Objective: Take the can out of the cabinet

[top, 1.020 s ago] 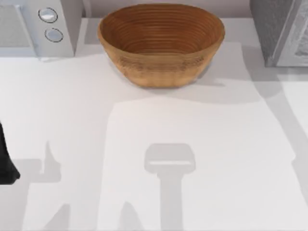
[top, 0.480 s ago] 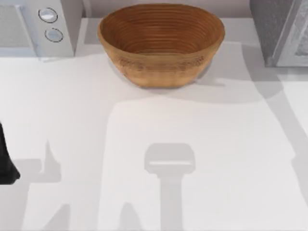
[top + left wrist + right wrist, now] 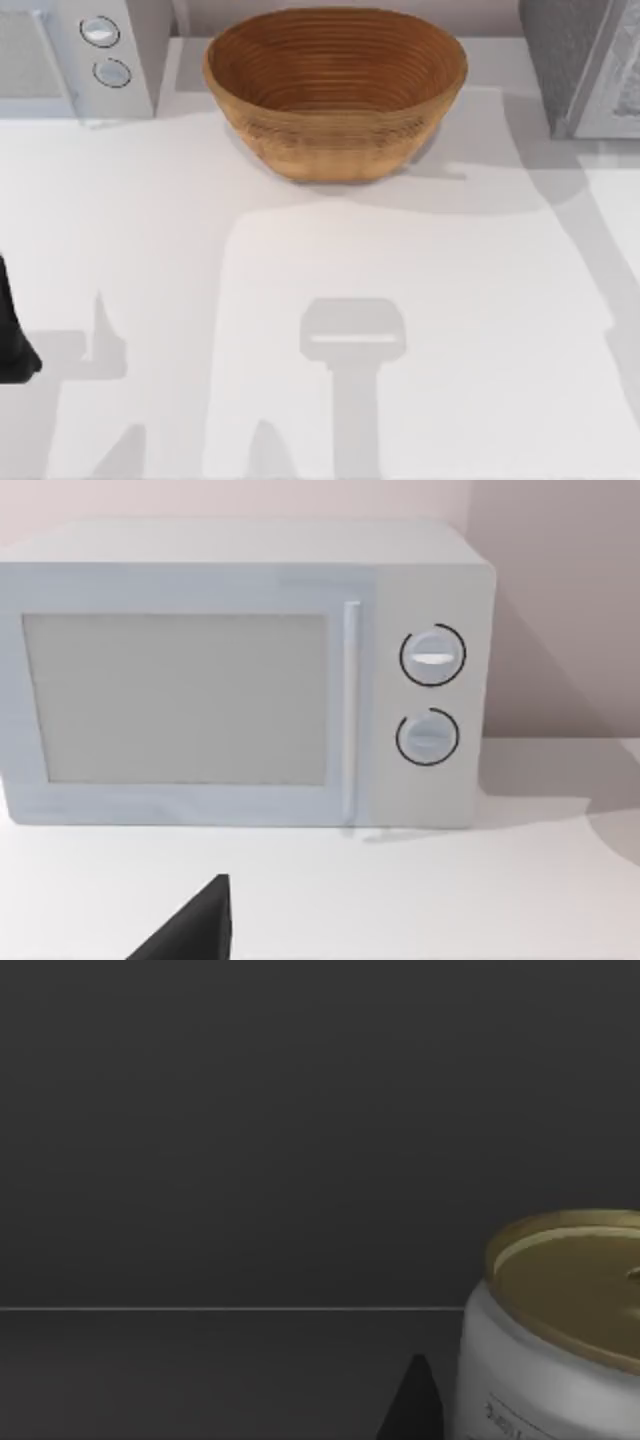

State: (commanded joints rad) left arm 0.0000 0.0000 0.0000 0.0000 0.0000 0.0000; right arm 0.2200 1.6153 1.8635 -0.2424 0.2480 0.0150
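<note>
The can is white with a gold lid and stands upright on the floor of the dark cabinet, seen in the right wrist view. A black part of my right gripper shows just beside the can, apart from it by a narrow gap. From above, the cabinet is a grey box at the table's far right corner. My left arm rests at the table's left edge, and a black part of its gripper points toward the microwave.
A brown wicker basket stands at the back middle of the white table. A white microwave with two round knobs and its door closed occupies the far left corner.
</note>
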